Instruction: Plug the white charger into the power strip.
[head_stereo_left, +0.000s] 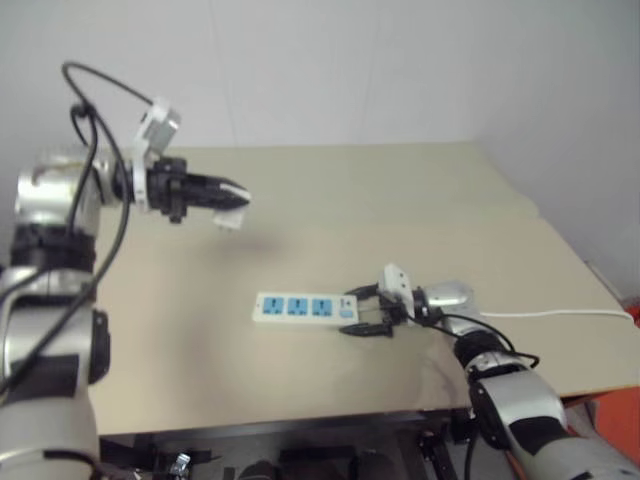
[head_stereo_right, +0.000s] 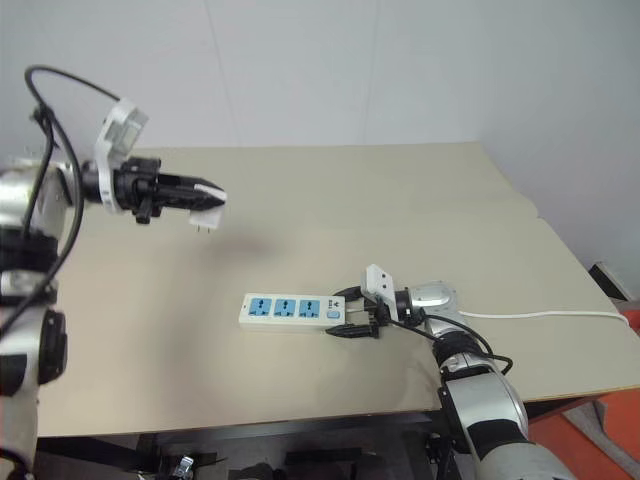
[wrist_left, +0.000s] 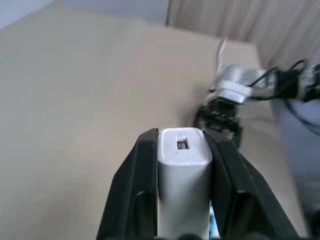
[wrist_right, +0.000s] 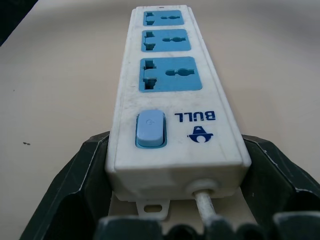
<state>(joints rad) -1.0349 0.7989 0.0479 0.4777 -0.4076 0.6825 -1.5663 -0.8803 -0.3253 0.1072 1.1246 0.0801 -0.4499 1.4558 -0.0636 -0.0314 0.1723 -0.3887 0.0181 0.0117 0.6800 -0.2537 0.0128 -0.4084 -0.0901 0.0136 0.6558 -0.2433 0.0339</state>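
My left gripper (head_stereo_left: 236, 198) hangs well above the table's left side, pointing level toward the right. It is shut on the white charger (wrist_left: 183, 172), a small rounded white block clamped between the two black fingers. The charger's prongs (head_stereo_right: 204, 227) point down. The power strip (head_stereo_left: 298, 307), a white bar with three blue sockets, lies flat near the table's front edge. My right gripper (head_stereo_left: 350, 312) is closed around its switch end, one finger (wrist_right: 82, 172) on each long side. The switch (wrist_right: 150, 128) faces up.
The strip's thin white cable (head_stereo_left: 560, 314) runs right along the beige table (head_stereo_left: 400, 200) to its right edge. The table's front edge lies just below the strip. A white wall stands behind the table.
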